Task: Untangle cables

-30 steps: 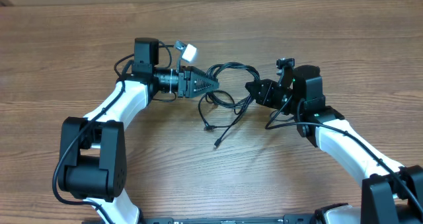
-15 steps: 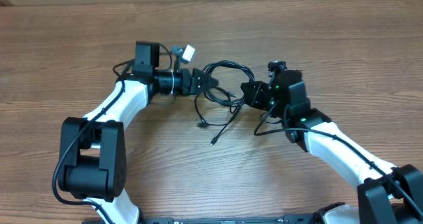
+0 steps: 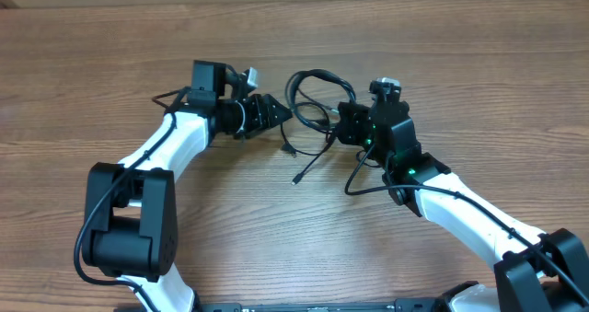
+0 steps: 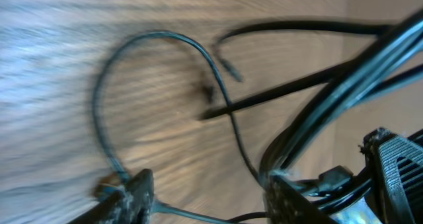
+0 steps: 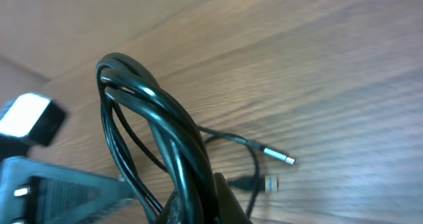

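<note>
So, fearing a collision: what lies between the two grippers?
Only the cables, looped with loose ends trailing on the table; the overhead view shows it.

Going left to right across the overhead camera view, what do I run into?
left arm → left gripper → cables looped up off the table → right gripper → right arm. The cables' loose plug ends overlap the left gripper and the loop, so they are left out.
</note>
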